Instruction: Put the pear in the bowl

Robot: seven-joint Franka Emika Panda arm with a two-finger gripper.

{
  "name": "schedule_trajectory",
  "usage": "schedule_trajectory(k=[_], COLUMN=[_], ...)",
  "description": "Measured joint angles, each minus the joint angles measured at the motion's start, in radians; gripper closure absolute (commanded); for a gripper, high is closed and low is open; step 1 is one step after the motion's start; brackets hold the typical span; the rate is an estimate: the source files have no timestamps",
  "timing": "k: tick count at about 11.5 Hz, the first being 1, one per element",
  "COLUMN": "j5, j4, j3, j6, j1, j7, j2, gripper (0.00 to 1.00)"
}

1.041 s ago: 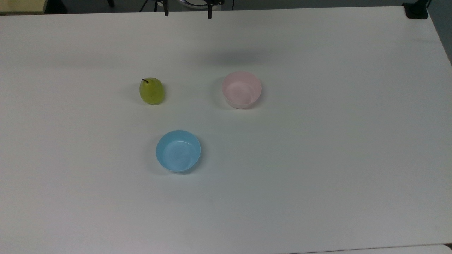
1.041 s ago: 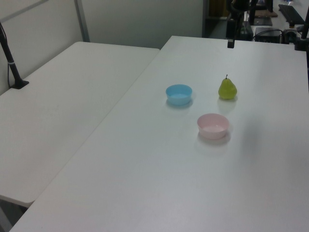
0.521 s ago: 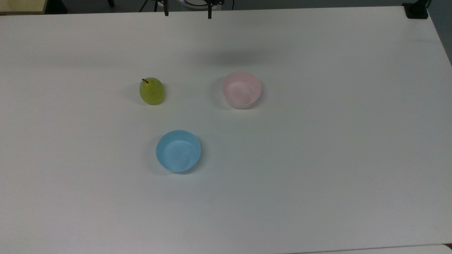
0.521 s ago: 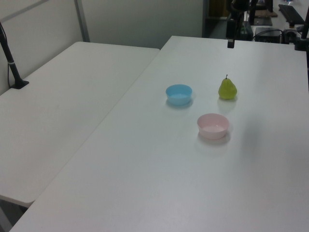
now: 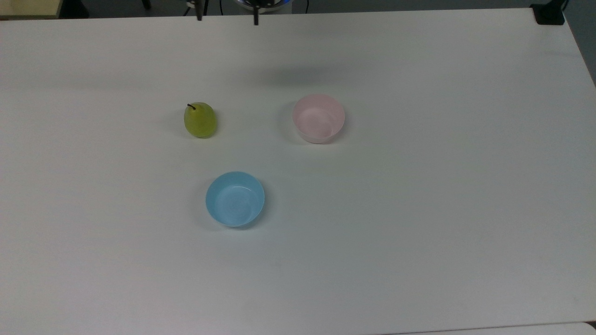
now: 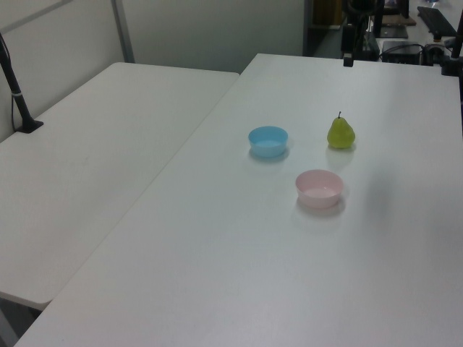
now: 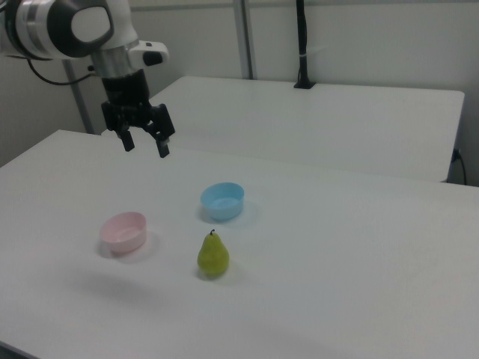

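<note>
The yellow-green pear stands upright on the white table, its dark stem pointing up. The pale pink bowl sits empty, to the pear's right in the top view. My gripper hangs open high above the table with nothing between its fingers; in the right view it is above and behind the pink bowl. One fingertip shows at the top of the left view.
A light blue bowl sits empty on the table, nearer the top view's bottom edge than the pear. A second white table adjoins. A black post is clamped to it.
My gripper has shifted toward the top view's left along the top edge, and slightly to the right in the left view. The pear and both bowls have not moved.
</note>
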Motion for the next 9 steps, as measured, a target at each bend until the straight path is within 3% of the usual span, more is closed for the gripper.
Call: schedule_trajectory(k=[3, 6, 9], j5=[0.0, 0.0, 0.0], j4=[0.0, -0.018, -0.122], j3=[-0.004, -0.005, -0.005], j6=[0.003, 0.066, 0.217], j1=[-0.079, -0.127, -0.146], j7=[-0.156, -0.209, -0.214], j2=[0.018, 0.063, 0.108], gripper=[0.0, 0.0, 0.0])
